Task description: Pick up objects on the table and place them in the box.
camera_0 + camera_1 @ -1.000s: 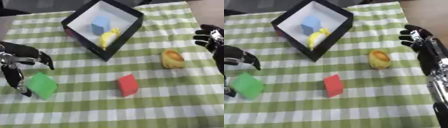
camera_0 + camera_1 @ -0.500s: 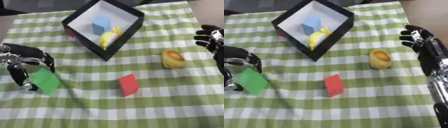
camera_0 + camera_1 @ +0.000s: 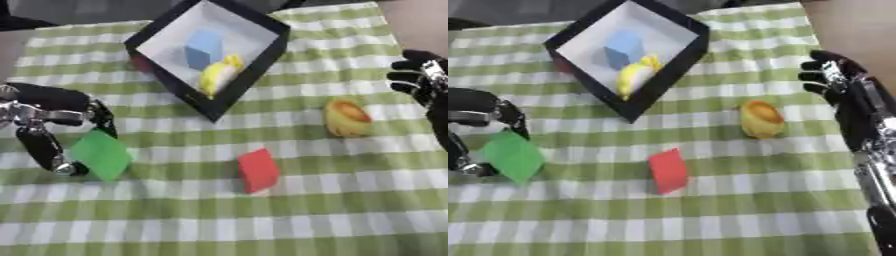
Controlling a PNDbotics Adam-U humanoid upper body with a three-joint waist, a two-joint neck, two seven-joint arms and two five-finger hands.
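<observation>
A green-checked table (image 3: pixel 350 210) carries a black-walled box (image 3: pixel 262 65) lying up and to the right of the robot's left hand (image 3: pixel 52 120), a blue block (image 3: pixel 203 46) and a yellow thing (image 3: pixel 219 77) already inside it. The left hand has its fingers curled round a green block (image 3: pixel 101 154), thumb low on the block's left side and fingers over its top edge. A yellow-orange cup-like thing (image 3: pixel 347 117) sits well to the right of that hand and nearer the right hand (image 3: pixel 833 75), which hangs with fingers open and empty at the table's right edge. A red block (image 3: pixel 258 170) stands to the right of the green one, between the two hands.

The step in hand appears to be the pick-up of the green block; next, judging by the layout, it must be raised clear of the cloth and carried up and rightward over the box's near wall.

Against a second ago, the green block now sits tilted on a corner and closer inside the fingers; the red block, cup-like thing and right hand look unchanged.
</observation>
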